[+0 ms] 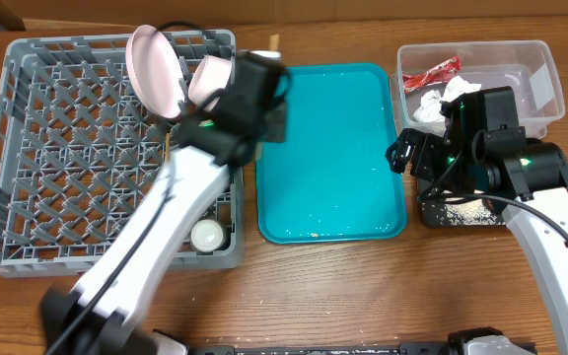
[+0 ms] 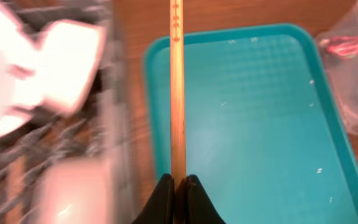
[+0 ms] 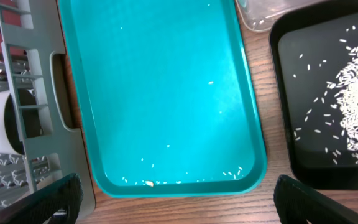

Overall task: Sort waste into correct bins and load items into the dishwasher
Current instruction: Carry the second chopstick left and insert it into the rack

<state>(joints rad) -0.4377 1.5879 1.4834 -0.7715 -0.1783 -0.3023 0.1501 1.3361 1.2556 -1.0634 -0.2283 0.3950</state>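
The left claw (image 2: 178, 185) sits lowest in its own wrist view, its fingers pressed together on the thin wooden chopsticks (image 2: 177, 93). These run straight away from it as one pale line, and I cannot tell whether one stick or both are pinched. Gripping them near the middle leaves a long free part to steer. The overhead view puts this claw over the seam between the grey dish rack (image 1: 67, 258) and the teal tray (image 1: 328, 148), so the rack is the likely goal. The rack already holds a pale-pink plate (image 1: 154, 67) standing on edge, a bowl (image 1: 210, 77) beside it and a small white cup (image 1: 206, 234) near the front wall. The right claw (image 3: 178, 186) hangs spread wide and empty above the teal tray's right edge, clear of the left arm. Rice scraps (image 3: 353, 93) lie in the black tray (image 3: 281, 93). The red wrapper (image 1: 432, 74) and white tissue (image 1: 434, 101) lie in the clear tub (image 1: 550, 69).
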